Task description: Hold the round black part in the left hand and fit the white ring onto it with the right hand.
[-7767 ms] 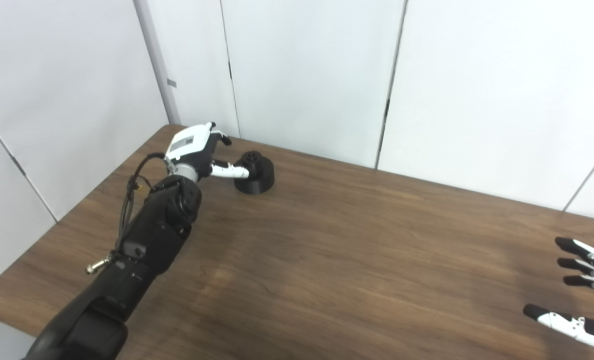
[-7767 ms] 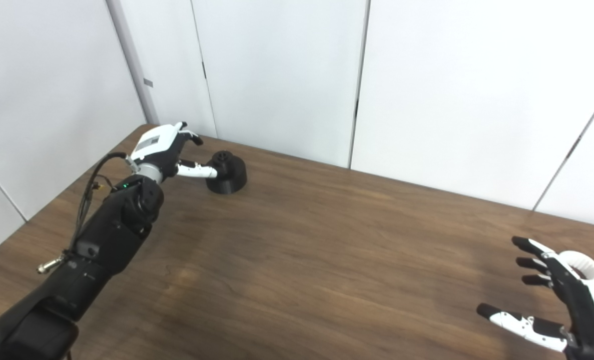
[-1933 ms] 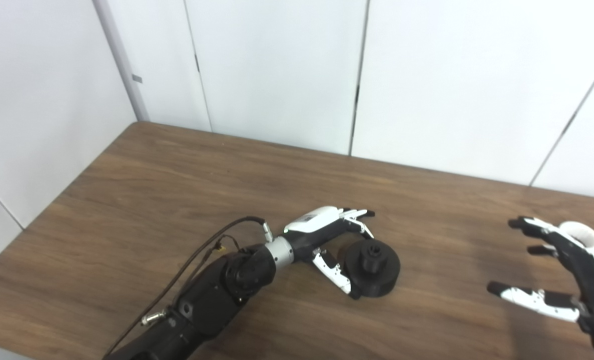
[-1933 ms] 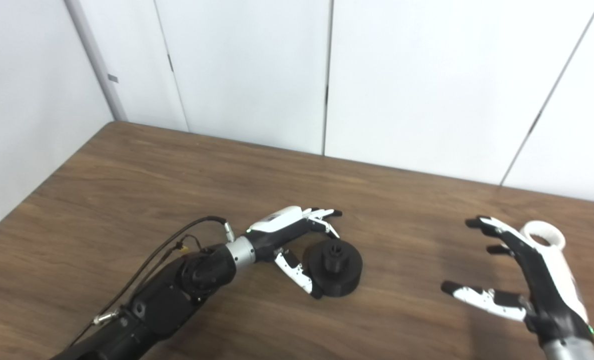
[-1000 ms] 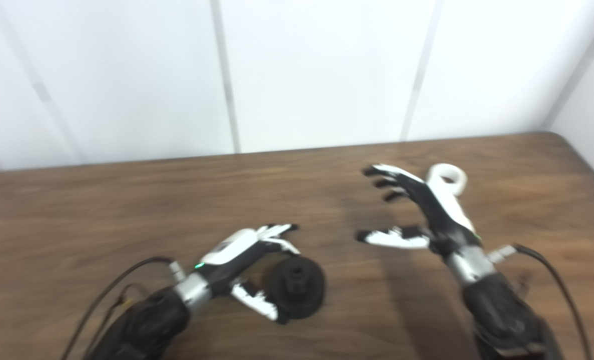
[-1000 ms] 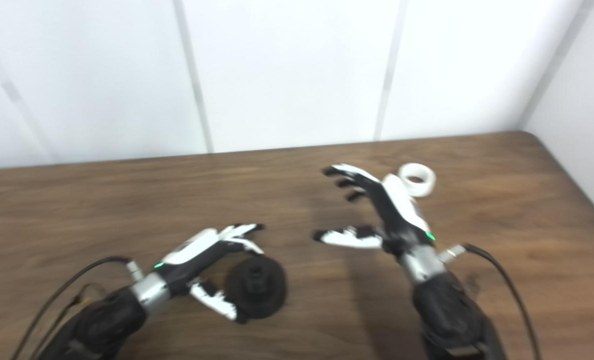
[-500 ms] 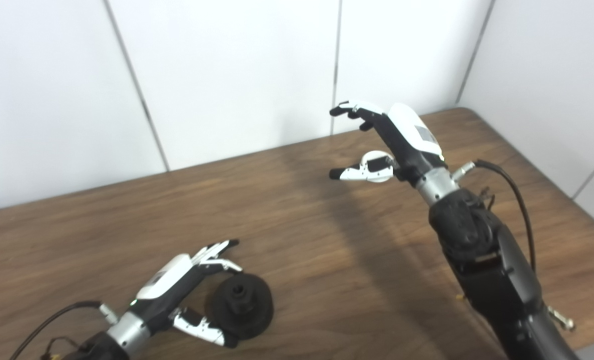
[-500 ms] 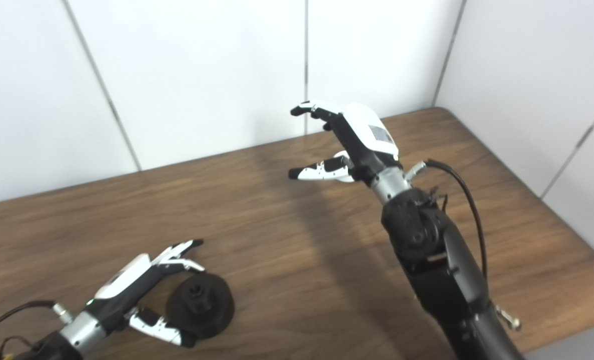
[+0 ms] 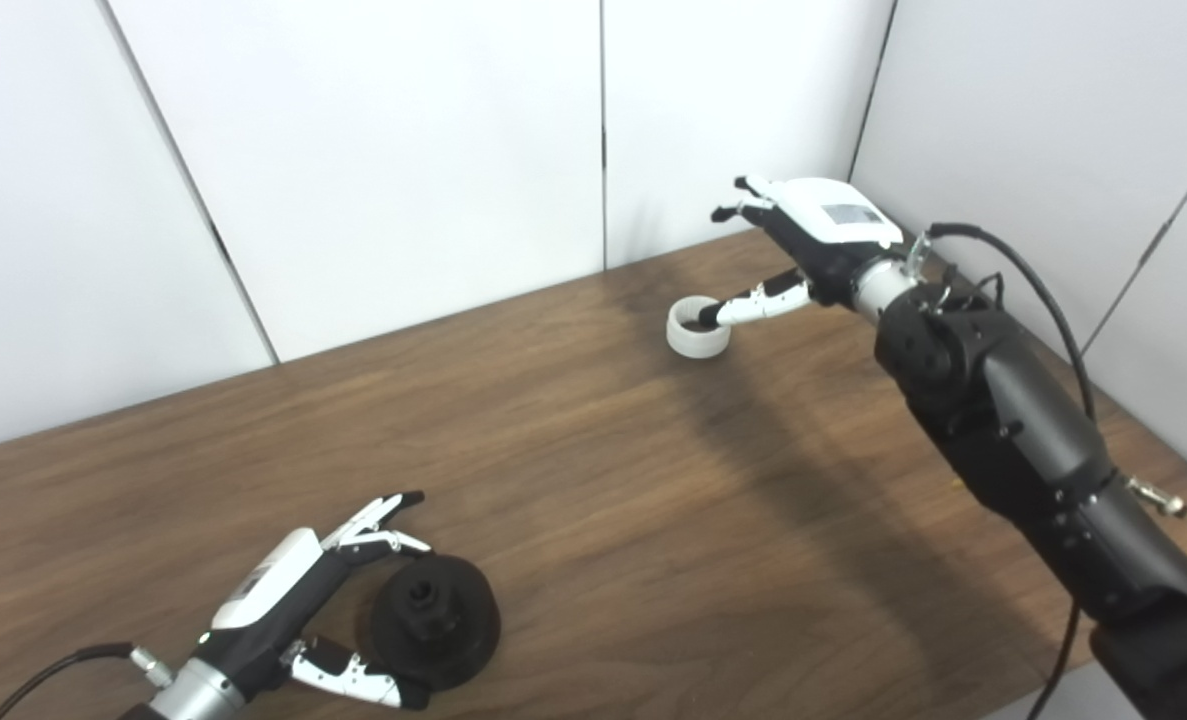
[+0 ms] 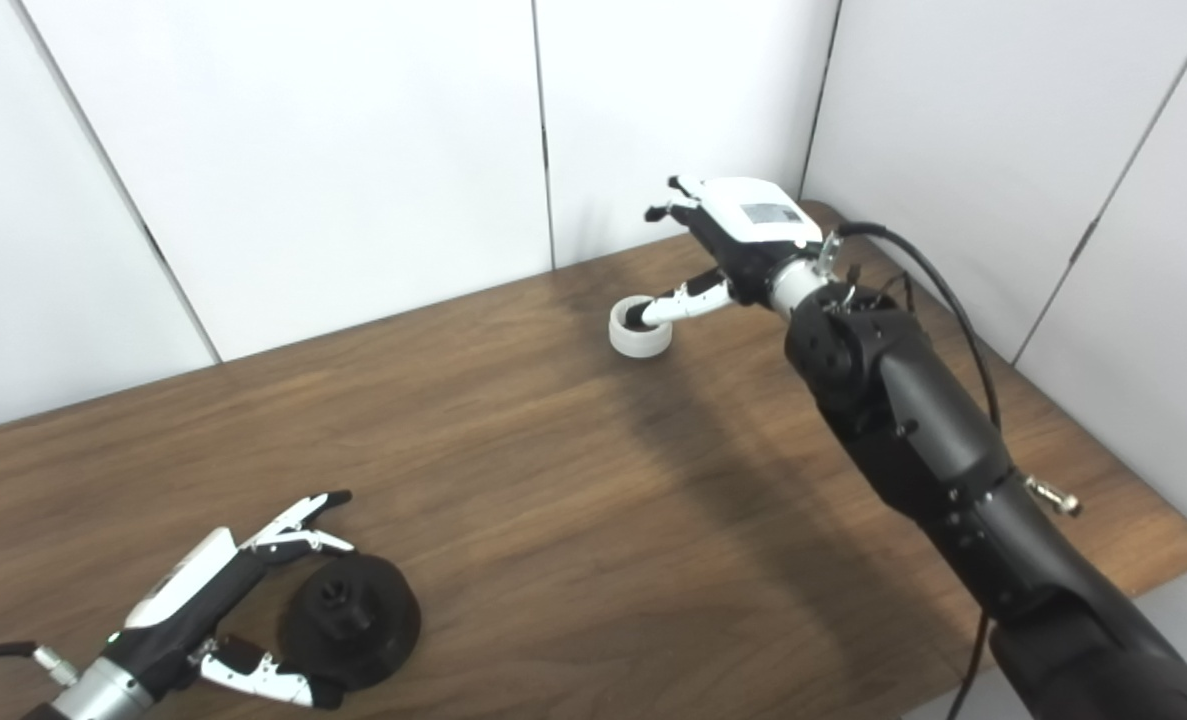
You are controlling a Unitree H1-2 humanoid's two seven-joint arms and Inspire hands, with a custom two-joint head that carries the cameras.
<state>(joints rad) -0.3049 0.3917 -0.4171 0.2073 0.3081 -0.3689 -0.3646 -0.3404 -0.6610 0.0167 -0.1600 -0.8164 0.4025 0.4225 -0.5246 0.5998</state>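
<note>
Only one part is gripped: left hand (image 9: 298,610) holds black part (image 9: 435,621) near tabletop (image 9: 593,480) front edge; right hand (image 9: 803,250) open, thumb above white ring (image 9: 698,327) near far-right corner. Ring grasp, fitting remain.

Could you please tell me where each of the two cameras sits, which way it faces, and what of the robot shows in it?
Left eye view: on the robot's head, looking down at the table; left hand at bottom left, right hand on its long arm at right.
Right eye view: beside it, a little to the right, same downward look; the table's right edge shows.
Shared: black part by the left hand, white ring below the right hand's thumb, white wall panels.
</note>
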